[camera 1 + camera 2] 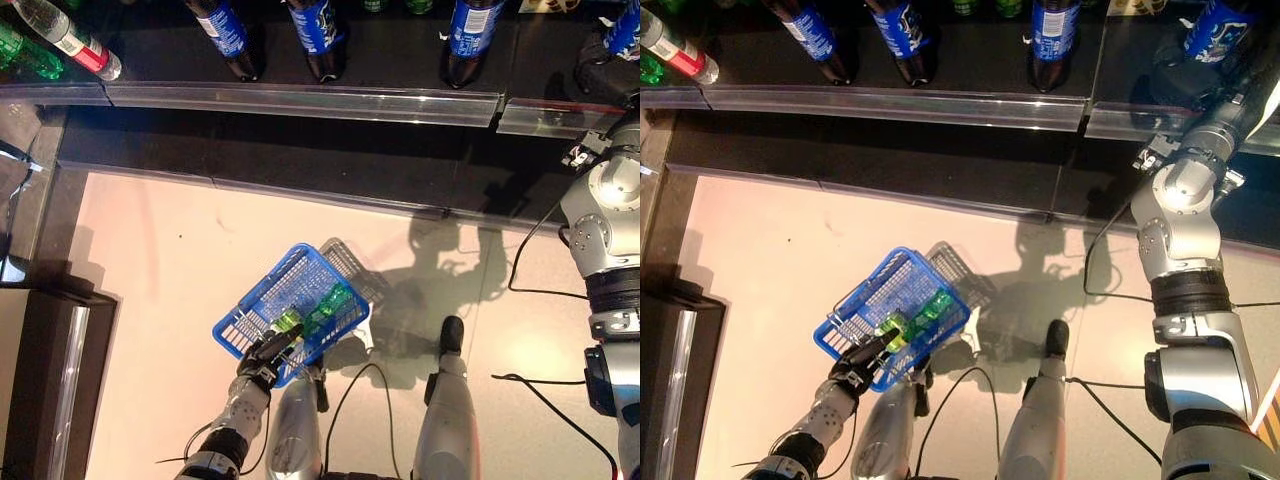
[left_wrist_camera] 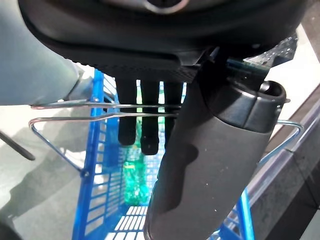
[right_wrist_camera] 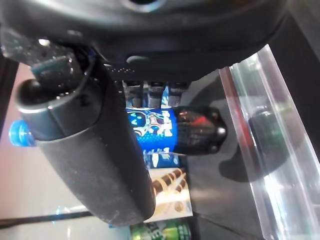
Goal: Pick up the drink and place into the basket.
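My right hand (image 1: 1188, 62) reaches up to the shelf at the top right. In the right wrist view its fingers (image 3: 150, 92) pass behind a dark drink bottle with a blue label (image 3: 150, 130) and its thumb (image 3: 90, 150) lies in front, but it is still open round the bottle, which stands on the shelf (image 1: 1218, 20). My left hand (image 1: 265, 355) is shut on the thin wire handles (image 2: 100, 106) of the blue basket (image 1: 300, 255), which hangs low at the left. Green bottles (image 1: 325, 305) lie in the basket.
More dark bottles with blue labels (image 1: 318, 30) stand along the shelf behind a clear plastic rail (image 1: 300, 100). A red-labelled bottle (image 1: 70, 40) and green bottles (image 1: 25, 55) lie at the top left. A dark cabinet (image 1: 40, 380) stands at the left.
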